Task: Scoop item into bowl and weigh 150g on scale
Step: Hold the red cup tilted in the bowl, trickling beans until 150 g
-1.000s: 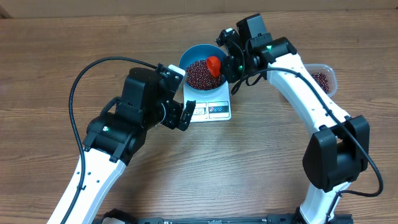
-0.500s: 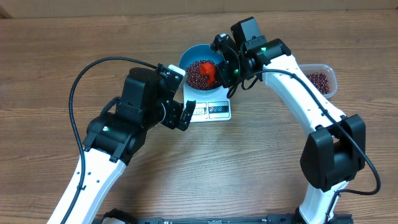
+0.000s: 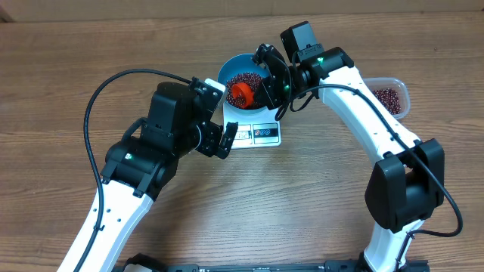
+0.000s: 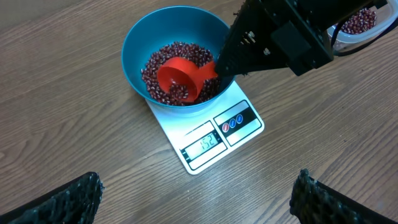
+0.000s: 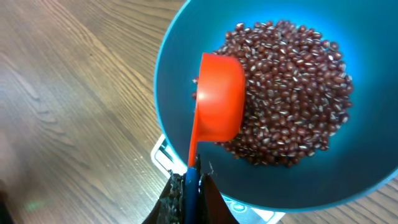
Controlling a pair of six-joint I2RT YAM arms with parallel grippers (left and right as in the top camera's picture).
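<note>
Firmly, right jaws clamp the red scoop (image 5: 217,99), its cup ahead among beans (image 5: 292,93) in the bowl (image 5: 298,180); left jaws gape.

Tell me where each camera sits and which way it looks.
Overhead: above the wooden table, facing down at a slant; left arm and right arm show.
Left wrist: faces down at the round bright blue plastic bowl on the flat white rectangular scale; open left gripper at bottom corners.
Right wrist: faces down into the bowl; right gripper shut on the orange-red scoop.
All share bowl, small maroon beans, scoop.
</note>
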